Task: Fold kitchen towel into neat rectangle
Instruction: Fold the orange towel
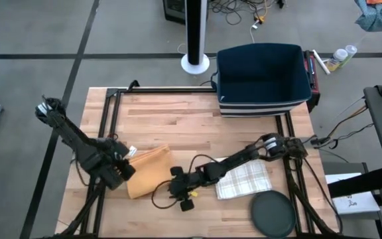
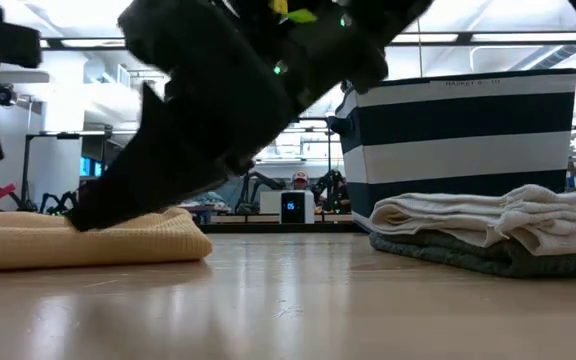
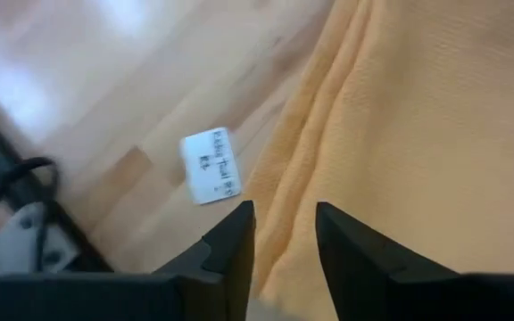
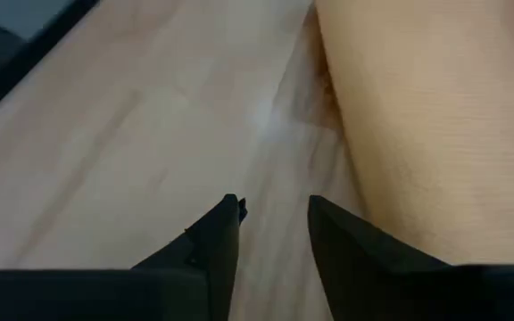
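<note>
- The folded towel is laid near the counter's front-left corner.
- The left claw is parted, empty, over the towel's left edge.
- The right claw is parted, empty, beside its right edge.

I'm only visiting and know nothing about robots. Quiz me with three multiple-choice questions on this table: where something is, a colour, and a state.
1. Where is the striped basket?
A. far edge of the table
B. between the two arms
C. on the floor

2. What colour is the towel by the left end effector?
A. blue
B. orange-yellow
C. green

3. How are the right end effector's fingers?
A. apart, holding nothing
C. clamped on the towel
B. gripping the basket

Answers: 1 A, the high view shows it at the far edge. 2 B, it looks orange-yellow in every view. 3 A, the right wrist view shows bare wood between the fingers.
</note>
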`<state>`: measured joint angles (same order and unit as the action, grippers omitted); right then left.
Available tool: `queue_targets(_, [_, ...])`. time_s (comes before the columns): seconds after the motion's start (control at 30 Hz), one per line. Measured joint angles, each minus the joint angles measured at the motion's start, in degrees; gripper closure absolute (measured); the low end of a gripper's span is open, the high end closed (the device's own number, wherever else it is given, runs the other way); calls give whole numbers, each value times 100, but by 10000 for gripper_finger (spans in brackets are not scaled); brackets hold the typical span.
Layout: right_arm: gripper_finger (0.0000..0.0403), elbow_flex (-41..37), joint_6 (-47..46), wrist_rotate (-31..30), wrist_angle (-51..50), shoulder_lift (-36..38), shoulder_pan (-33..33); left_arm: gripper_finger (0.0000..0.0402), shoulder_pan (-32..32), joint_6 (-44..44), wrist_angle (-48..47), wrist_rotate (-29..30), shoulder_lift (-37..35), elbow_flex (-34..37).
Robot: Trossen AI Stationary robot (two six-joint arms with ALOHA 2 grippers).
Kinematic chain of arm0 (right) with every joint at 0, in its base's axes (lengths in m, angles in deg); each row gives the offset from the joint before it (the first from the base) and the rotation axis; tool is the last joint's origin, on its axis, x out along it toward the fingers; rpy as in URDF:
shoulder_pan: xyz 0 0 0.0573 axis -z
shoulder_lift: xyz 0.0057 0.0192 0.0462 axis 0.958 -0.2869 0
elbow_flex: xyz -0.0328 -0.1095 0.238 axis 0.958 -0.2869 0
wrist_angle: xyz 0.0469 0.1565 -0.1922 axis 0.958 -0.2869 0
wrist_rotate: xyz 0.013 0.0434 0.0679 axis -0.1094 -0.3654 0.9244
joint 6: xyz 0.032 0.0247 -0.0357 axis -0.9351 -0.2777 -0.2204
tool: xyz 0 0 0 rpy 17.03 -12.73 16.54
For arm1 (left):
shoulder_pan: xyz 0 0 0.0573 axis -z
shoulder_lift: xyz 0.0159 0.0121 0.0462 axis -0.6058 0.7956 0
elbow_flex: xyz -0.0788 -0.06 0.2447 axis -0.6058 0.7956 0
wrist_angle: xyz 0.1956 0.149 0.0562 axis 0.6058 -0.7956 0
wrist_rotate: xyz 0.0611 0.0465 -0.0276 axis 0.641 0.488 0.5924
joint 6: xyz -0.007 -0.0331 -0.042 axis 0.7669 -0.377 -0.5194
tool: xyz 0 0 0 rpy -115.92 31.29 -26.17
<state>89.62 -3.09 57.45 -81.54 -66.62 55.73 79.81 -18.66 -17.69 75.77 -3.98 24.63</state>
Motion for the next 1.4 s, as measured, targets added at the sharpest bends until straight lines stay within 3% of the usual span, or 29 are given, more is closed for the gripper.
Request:
queue_targets(0.13, [302,11,-450,-286,-52,-78,-10,313,-1046,1215,431,-613,-17,200])
queue_targets(0.33, [331,11,-907,-1408,-1135,92,221,328,-2282,2458,566,-700,-40,351])
queue_targets(0.5, [342,4,-1235,-3488,-2434,541,425,326,-2762,2993,828,-908,-37,502])
queue_targets(0.57, [344,5,-1321,-4026,-2738,786,493,324,-2797,2990,907,-1106,-40,660])
queue_targets(0.63, [342,7,-1199,-3967,-2811,1000,512,321,-2798,2941,1006,-1340,-33,862])
queue_targets(0.8, [334,2,-815,-2229,-2733,1197,406,314,-2798,3006,1423,-1639,-33,1204])
queue_targets(0.9, [330,-8,-1080,-1591,-2743,1160,354,311,-2795,3204,1838,-1915,-33,1317])
queue_targets(1.2, [341,-42,-1406,-1428,-2793,1011,-105,314,-2642,3150,3626,-2899,118,1937])
queue_targets(1.4, [348,-6,-1503,-1432,-3151,1152,-355,315,-2019,3468,5377,-3059,176,1492])
